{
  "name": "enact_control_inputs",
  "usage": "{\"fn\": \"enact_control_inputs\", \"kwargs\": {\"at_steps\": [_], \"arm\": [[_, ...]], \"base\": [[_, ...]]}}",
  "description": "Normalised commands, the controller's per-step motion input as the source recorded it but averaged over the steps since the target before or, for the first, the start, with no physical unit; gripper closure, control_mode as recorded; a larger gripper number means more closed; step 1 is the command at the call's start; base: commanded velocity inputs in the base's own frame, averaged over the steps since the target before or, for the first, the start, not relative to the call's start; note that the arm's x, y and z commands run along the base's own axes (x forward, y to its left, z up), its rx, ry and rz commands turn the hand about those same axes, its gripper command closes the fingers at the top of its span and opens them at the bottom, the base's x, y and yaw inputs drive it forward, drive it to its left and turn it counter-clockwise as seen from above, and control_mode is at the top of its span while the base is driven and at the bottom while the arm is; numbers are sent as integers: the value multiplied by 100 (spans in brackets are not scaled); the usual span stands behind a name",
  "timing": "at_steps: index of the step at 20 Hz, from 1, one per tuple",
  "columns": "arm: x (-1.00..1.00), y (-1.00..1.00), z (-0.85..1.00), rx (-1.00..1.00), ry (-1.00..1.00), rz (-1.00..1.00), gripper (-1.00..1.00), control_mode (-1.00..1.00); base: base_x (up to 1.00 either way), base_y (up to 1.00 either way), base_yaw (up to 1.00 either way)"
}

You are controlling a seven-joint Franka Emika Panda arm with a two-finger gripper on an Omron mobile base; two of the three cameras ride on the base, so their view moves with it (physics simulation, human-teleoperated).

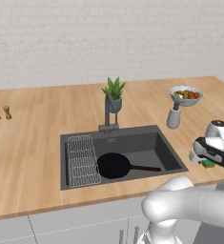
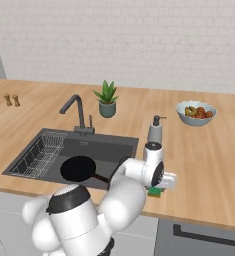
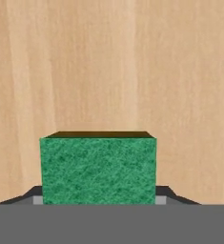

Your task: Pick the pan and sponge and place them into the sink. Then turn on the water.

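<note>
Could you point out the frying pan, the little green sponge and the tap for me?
pan (image 1: 113,165): left base view, on the middle of its round black base, inside the sink.
sponge (image 3: 98,170): hand view, on its green top face.
faucet (image 2: 79,111): right base view, on its upright dark stem.

This is a home kitchen, rendered. A long light wooden counter (image 1: 32,143) runs below a white brick wall (image 1: 108,38). A dark grey recessed rectangular sink (image 1: 166,150) with a tall dark grey faucet (image 1: 108,114) is set in it. At the sink's 12 o'clock stands a small potted green plant (image 1: 114,93); at 2 o'clock, a grey soap dispenser (image 1: 173,116) and a pale bowl of fruit (image 1: 186,96). Pale grey cabinet fronts (image 1: 61,228) sit below.
</note>
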Motion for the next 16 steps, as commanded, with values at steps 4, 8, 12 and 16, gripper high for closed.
{"fn": "enact_control_inputs", "kwargs": {"at_steps": [4, 8, 12, 16], "arm": [[-45, 48, -27, -1, -8, 0, 100, -100], [-48, 27, 38, 9, -21, 10, 100, -100], [-29, 34, 72, 12, -16, 23, 100, -100], [-4, 43, 75, 9, -8, 33, 100, -100]], "base": [[0, 0, 0], [0, 0, 0], [0, 0, 0], [0, 0, 0]]}}
